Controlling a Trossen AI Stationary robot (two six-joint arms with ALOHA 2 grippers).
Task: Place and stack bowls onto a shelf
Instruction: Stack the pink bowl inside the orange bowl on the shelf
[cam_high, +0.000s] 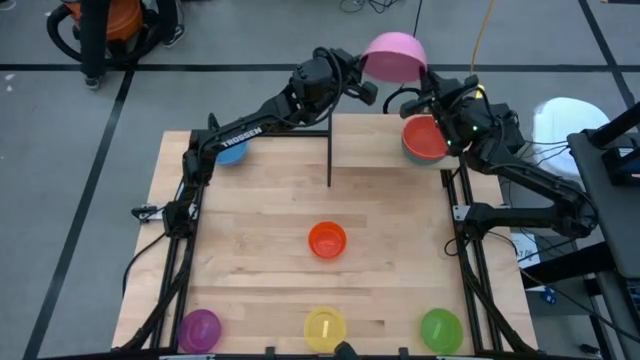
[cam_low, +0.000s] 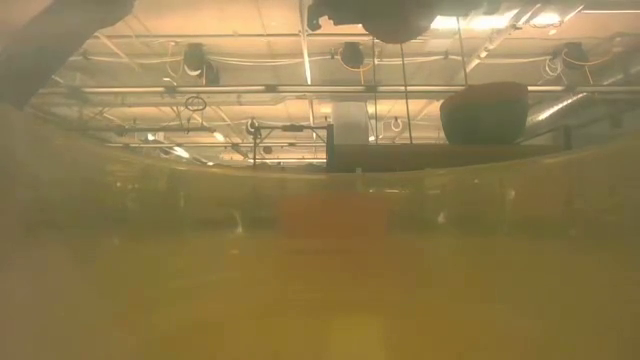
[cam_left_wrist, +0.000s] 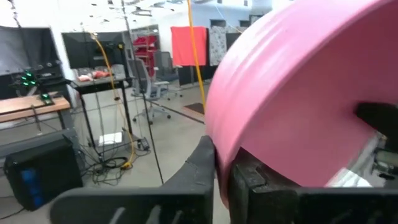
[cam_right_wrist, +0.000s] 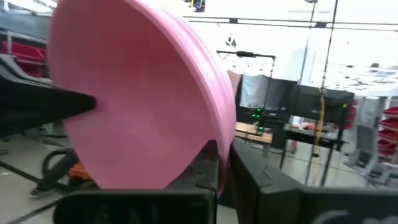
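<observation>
On the tabletop (cam_high: 260, 210), orange bowl (cam_high: 327, 240), mid-board.

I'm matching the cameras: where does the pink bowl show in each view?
High: pink bowl at top centre, beyond the table's far edge.
Low: cannot tell; only dark shapes hang overhead.
Left wrist: fills the right side.
Right wrist: fills the left.
Shared landmark: both pincers hold its rim.

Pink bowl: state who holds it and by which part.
Round pink plastic bowl: both the left gripper and the right gripper pinch its rim, on opposite sides.
</observation>
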